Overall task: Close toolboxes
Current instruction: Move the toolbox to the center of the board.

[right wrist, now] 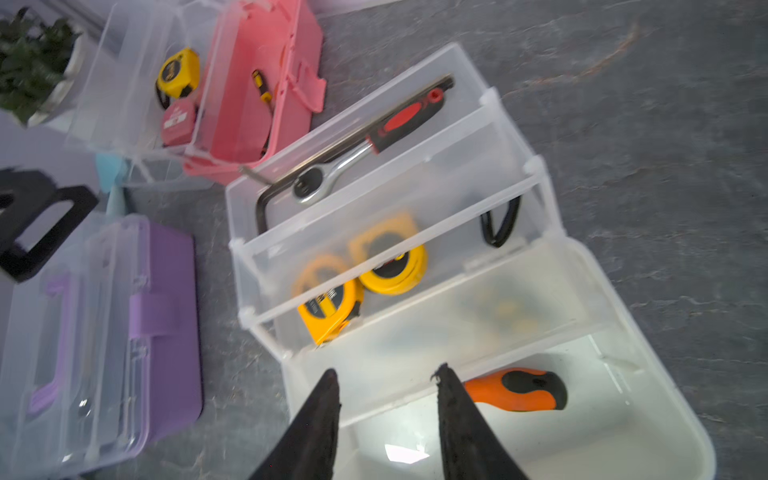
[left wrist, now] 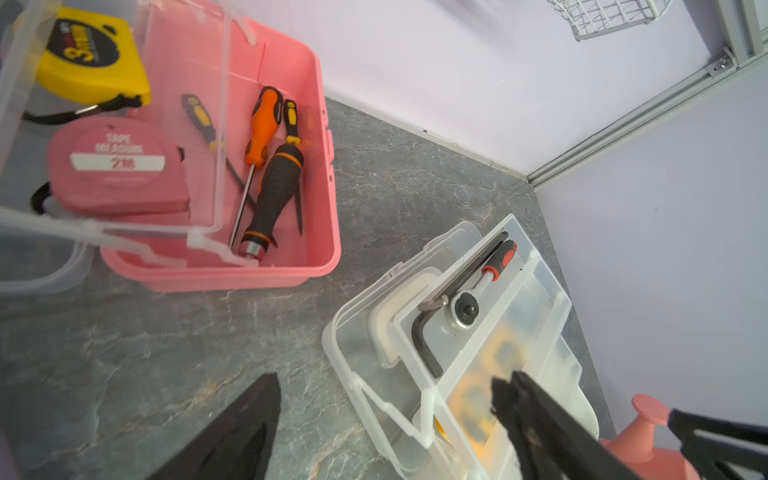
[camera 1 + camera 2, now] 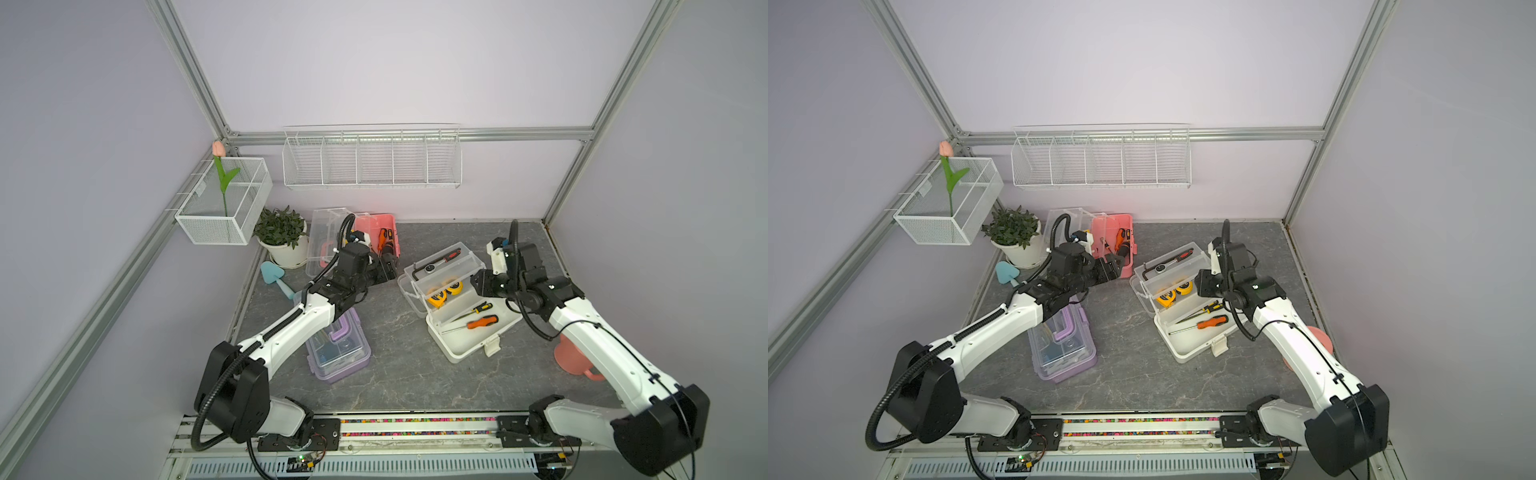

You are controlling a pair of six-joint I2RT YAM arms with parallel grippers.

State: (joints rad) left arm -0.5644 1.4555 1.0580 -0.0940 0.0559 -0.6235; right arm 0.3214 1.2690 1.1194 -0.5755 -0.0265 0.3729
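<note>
Toolboxes, three, on grey table (image 3: 415, 386).
1. purple toolbox (image 3: 338, 353): lid shut, near left, partly under the left arm.
2. pink toolbox (image 3: 386, 235): open, back left, near potted plant (image 3: 280, 232); screwdrivers (image 2: 266, 124) in its base, pink tape measure (image 2: 116, 166) in its clear tray.
3. white toolbox (image 3: 465, 332): open, centre right, clear trays stepped out; ratchet (image 1: 353, 158) in top tray, yellow tape measures (image 1: 392, 266) in the next, orange screwdriver (image 1: 515, 388) in the base.

left gripper (image 2: 385, 379): jaws spread wide, empty, over bare table between pink and white boxes.
right gripper (image 1: 387, 370): jaws partly parted, grasping nothing, above the white toolbox.
</note>
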